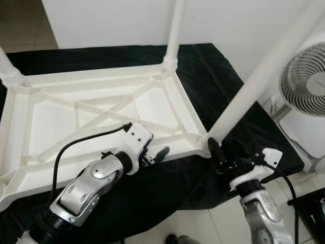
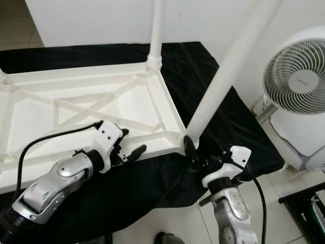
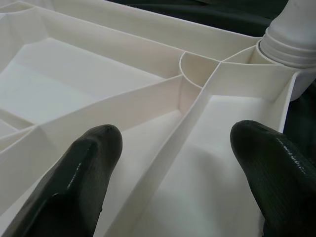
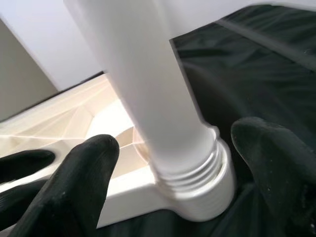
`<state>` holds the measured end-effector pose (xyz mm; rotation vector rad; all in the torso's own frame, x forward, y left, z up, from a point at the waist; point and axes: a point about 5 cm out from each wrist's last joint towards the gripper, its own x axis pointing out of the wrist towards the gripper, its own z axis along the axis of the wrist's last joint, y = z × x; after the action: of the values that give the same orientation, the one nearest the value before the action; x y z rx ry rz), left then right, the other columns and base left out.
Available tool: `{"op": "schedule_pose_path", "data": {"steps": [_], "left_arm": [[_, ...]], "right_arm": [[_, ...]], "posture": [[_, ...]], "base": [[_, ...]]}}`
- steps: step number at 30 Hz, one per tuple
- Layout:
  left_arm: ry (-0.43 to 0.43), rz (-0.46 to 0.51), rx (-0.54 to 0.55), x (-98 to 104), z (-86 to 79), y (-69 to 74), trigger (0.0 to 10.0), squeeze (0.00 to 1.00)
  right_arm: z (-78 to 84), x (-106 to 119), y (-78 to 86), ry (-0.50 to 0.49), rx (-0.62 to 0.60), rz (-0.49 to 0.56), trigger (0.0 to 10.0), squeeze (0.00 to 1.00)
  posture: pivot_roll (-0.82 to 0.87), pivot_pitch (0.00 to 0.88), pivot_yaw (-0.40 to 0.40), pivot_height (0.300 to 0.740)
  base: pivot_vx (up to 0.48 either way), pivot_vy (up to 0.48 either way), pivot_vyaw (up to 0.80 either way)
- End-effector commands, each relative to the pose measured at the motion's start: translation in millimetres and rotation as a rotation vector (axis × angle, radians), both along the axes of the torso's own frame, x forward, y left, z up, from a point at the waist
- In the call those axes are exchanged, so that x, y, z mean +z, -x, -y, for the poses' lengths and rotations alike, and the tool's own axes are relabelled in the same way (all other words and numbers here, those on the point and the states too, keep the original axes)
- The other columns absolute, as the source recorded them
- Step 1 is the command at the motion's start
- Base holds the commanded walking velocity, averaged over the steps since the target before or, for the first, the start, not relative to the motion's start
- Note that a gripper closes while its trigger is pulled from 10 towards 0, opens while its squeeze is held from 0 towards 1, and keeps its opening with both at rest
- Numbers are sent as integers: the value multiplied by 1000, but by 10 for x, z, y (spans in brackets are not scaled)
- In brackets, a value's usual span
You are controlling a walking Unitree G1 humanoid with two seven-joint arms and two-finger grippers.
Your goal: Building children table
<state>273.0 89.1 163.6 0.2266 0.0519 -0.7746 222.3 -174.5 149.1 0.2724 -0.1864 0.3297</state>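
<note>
A white plastic tabletop [image 1: 189, 109] lies upside down on a black cloth, ribs facing up. A white leg [image 1: 254, 81] rises tilted from its near right corner socket [image 4: 197, 192], and the threads at its base are showing. Another leg [image 1: 175, 30] stands at the far right corner, and a third [image 1: 7, 71] at the far left. My right gripper [image 1: 218, 155] is open, its fingers [image 4: 84, 177] on either side of the near right leg's base. My left gripper [image 1: 157, 155] hovers open over the tabletop's front rim, its fingertips [image 3: 94, 163] above the ribs.
The black cloth [image 1: 218, 76] covers the low surface under the tabletop. A white fan [image 2: 297, 79] stands on the floor to the right, close to the tilted leg. A white wall runs behind. Pale floor tiles [image 1: 198, 223] lie in front.
</note>
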Motion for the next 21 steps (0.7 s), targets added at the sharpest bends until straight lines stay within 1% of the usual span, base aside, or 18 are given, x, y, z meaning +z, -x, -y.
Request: {"op": "schedule_pose_path", "data": {"steps": [1, 2, 4, 5, 7, 8, 10, 11, 12, 14, 15, 16, 18, 19, 21], "left_arm": [[-41, -37, -64, -44, -46, 2, 10000, 0], [-41, -37, -64, -44, -46, 2, 10000, 0], [-55, -33, -39, -29, -98, -37, 10000, 0], [-59, -34, -31, -27, -114, -53, 10000, 0], [-59, -34, -31, -27, -114, -53, 10000, 0], [-71, -35, -20, -29, -134, -72, 10000, 0], [-90, -44, -3, -39, -164, -98, 10000, 0], [-90, -44, -3, -39, -164, -98, 10000, 0], [-94, -50, 7, -42, -181, -106, 10000, 0], [-94, -50, 7, -42, -181, -106, 10000, 0], [-102, -54, 34, -41, -212, -138, 10000, 0], [-102, -54, 34, -41, -212, -138, 10000, 0], [-113, -62, 56, -47, -235, -167, 10000, 0], [-113, -62, 56, -47, -235, -167, 10000, 0], [-127, -66, 74, -53, -272, -191, 10000, 0]], "right_arm": [[73, -8, 69, 16, 79, -27, 10000, 0], [73, -8, 69, 16, 79, -27, 10000, 0], [135, -19, 116, 47, 133, -48, 10000, 0], [163, -26, 123, 59, 140, -56, 10000, 0], [163, -26, 123, 59, 140, -56, 10000, 0], [177, -24, 127, 66, 162, -59, 10000, 0], [166, 19, 145, 56, 247, -62, 10000, 0], [166, 19, 145, 56, 247, -62, 10000, 0], [162, 48, 143, 64, 280, -57, 10000, 0], [162, 48, 143, 64, 280, -57, 10000, 0], [164, 102, 106, 94, 357, -47, 0, 0], [164, 102, 106, 94, 357, -47, 0, 0], [171, 143, 66, 113, 415, -39, 0, 0], [171, 143, 66, 113, 415, -39, 0, 0], [184, 196, 11, 130, 452, -27, 0, 0]], "posture": [[37, 193, -22, 740], [37, 193, -22, 740], [40, 195, -21, 740], [40, 195, -21, 740], [40, 195, -21, 740], [44, 196, -18, 740], [44, 196, -14, 740], [44, 196, -14, 740], [49, 195, -5, 740], [49, 195, -5, 740], [53, 197, -1, 740], [53, 197, -1, 740], [53, 197, -1, 740], [53, 197, -1, 740], [61, 199, -1, 740]], "base": [[0, 0, 0], [0, 0, 0], [0, 0, 0], [0, 0, 0], [0, 0, 0], [0, 0, 0], [0, 0, 0], [0, 0, 0], [0, 0, 0], [0, 0, 0], [0, 0, 0], [0, 0, 0], [0, 0, 0], [0, 0, 0], [0, 0, 0]]}}
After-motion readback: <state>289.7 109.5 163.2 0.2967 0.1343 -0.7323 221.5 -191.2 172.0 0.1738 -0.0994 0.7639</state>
